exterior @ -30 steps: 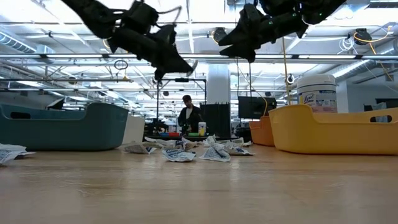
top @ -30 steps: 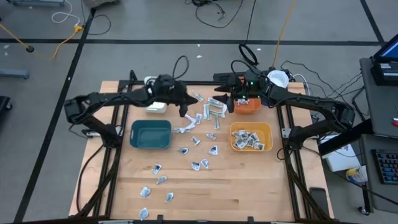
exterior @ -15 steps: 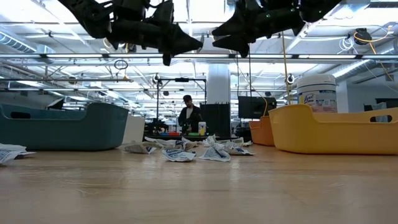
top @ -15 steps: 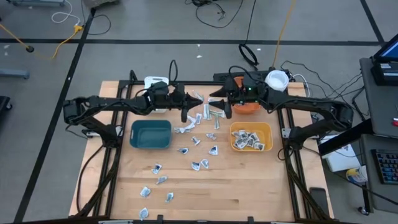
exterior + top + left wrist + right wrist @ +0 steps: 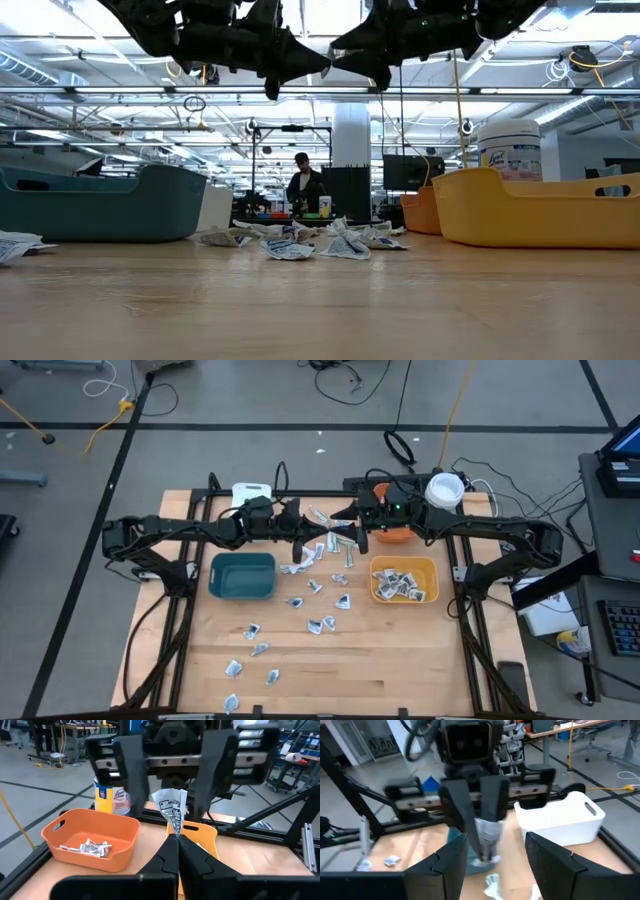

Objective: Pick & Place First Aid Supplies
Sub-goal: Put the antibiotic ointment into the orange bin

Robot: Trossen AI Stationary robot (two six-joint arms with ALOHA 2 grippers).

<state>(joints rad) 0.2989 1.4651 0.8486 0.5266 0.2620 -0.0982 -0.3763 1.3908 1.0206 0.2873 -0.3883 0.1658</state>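
So the left gripper (image 5: 177, 837) is pinching a first aid packet (image 5: 172, 807) up in the air over the table's back middle, nose to nose with the right gripper (image 5: 492, 847), fingers spread either side of the packet.

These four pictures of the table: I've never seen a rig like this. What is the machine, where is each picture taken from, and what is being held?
Two dark robot arms work over a wooden table. One picture looks straight down, one sits at table height, and two come from cameras on the arms' wrists. Small first-aid packets are scattered on the wood, between a teal bin, a yellow bin with packets in it, an orange bin and a white bin. The left gripper is shut on one packet, held up in the air. The right gripper faces it with fingers open on either side of that packet, so this looks like a handover, though I can't be sure.
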